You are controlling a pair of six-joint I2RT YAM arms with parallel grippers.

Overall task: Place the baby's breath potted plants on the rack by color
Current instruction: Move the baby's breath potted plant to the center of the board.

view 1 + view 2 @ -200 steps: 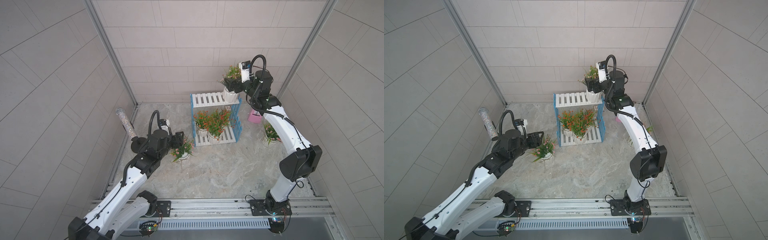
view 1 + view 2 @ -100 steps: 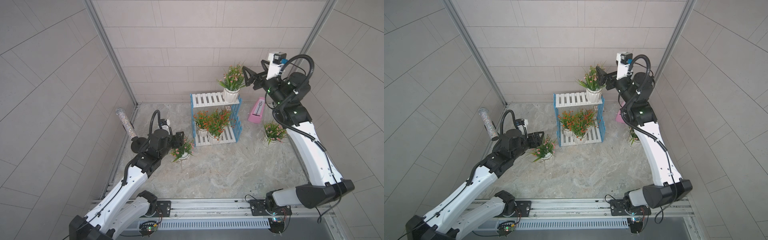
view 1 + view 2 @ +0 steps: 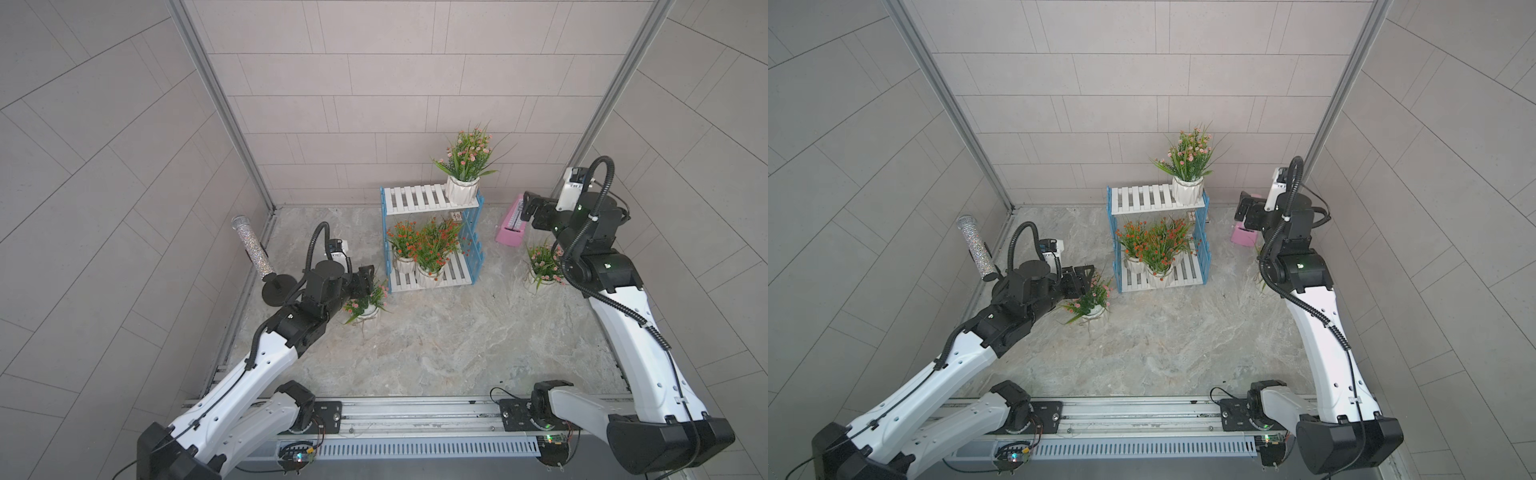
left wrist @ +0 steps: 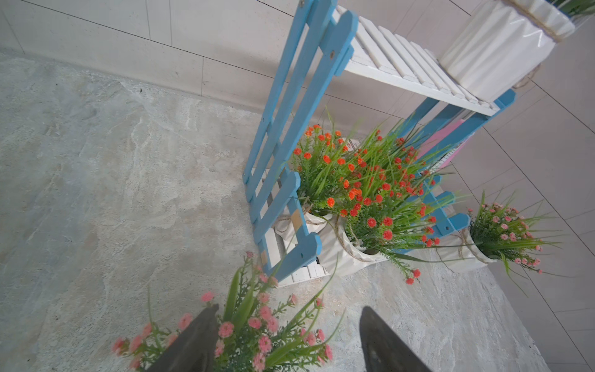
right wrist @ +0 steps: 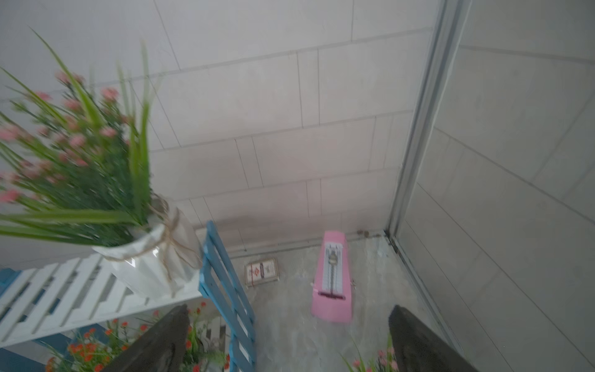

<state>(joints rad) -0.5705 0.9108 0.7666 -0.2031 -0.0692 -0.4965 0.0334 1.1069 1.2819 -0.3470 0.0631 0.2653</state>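
I have the left gripper (image 4: 288, 314) low over the floor (image 3: 436, 332), near the front corner of the rack (image 3: 411, 198) on the left arm's side. Its fingers are part-way apart and straddle the spray of a pink baby's breath plant (image 3: 368, 302). The pot sits out of the wrist view, so I cannot tell whether the fingers bear on it or merely stand round the leaves. The right gripper (image 5: 288, 310) hangs wide open and empty beside the pink metronome (image 3: 512, 226), with a second pink plant (image 3: 542, 266) on the floor under its arm.

The shelved pink plant (image 3: 462, 189) stands at the upper shelf's end nearest the right arm, close to the edge. The orange plants (image 3: 430, 249) crowd the lower shelf. I make out two pots, and foliage may hide a third.

If the left fingers have only stems between them, a lift will strip through the spray and tip the pot. The way up passes the blue picket side (image 4: 344, 32) and the orange sprays, which can snag the long blades. Setting this pot too far along could shove the shelved pink plant off its end. The right gripper, going down for the second pink plant, could topple the metronome just beside it.
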